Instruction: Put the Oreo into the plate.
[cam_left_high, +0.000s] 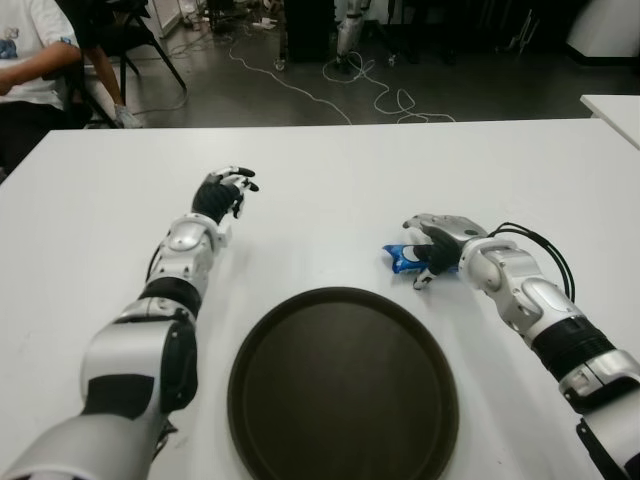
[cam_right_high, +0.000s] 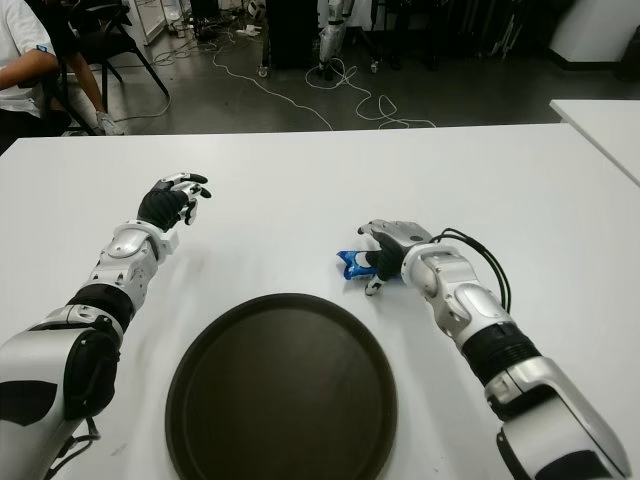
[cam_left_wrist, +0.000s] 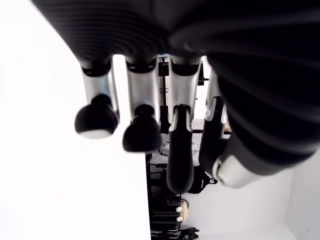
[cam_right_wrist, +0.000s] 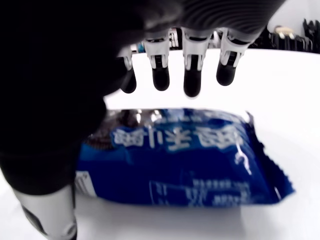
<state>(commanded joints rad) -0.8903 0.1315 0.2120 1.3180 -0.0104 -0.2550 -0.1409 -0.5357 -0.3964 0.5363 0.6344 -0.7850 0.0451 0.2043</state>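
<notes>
Oreo packet (cam_left_high: 405, 259) on white table (cam_left_high: 330, 170), beside right hand (cam_left_high: 432, 245).

Blue Oreo packet (cam_left_high: 405, 259) flat on table, beyond round dark plate (cam_left_high: 343, 386)

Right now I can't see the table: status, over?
Right hand over Oreo pack, fingers open, no grasp. Pack on table, beside plate. Left hand idle, open. Path clear.
</notes>
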